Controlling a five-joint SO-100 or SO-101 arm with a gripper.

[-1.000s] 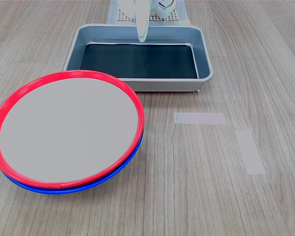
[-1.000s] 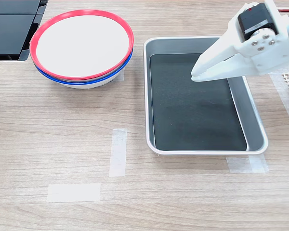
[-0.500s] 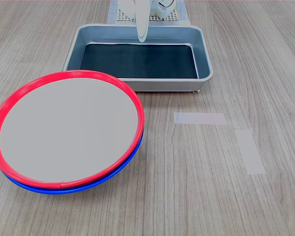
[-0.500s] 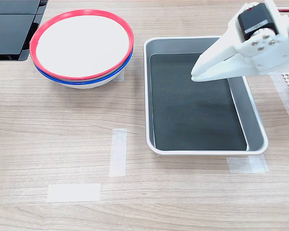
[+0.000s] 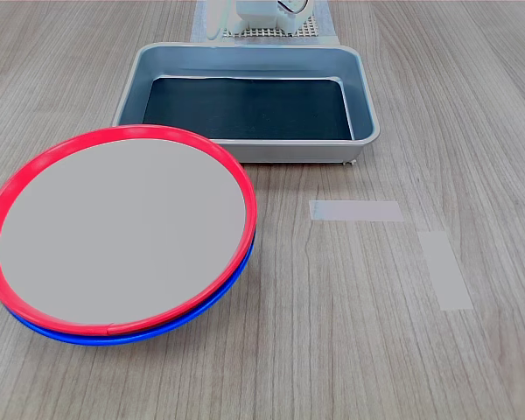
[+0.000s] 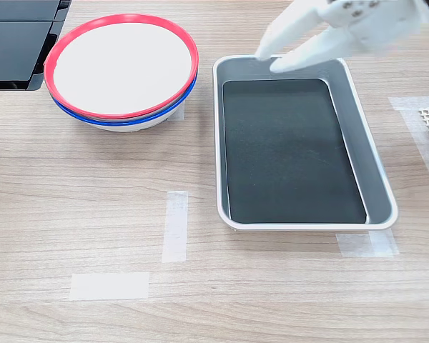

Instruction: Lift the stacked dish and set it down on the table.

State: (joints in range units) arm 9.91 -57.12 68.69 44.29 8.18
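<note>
Red-rimmed, the stacked dish (image 6: 121,64) sits at the upper left of the second exterior view, resting on a blue-rimmed plate (image 6: 129,118), untouched. At the top of the second exterior view the gripper (image 6: 266,61) hangs above the far rim of the grey metal tray (image 6: 375,179), jaws a little apart and empty. Judging by this, the reach is under way; next it must cross to the dish's rim. The tray holds only its dark liner, and bare table (image 6: 93,200) lies near the tape strips (image 6: 175,226).

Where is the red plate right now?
The red-rimmed plate sits on top of the blue-rimmed plate, on the second exterior view's upper left, just left of the metal tray. The gripper isn't touching it.
</note>
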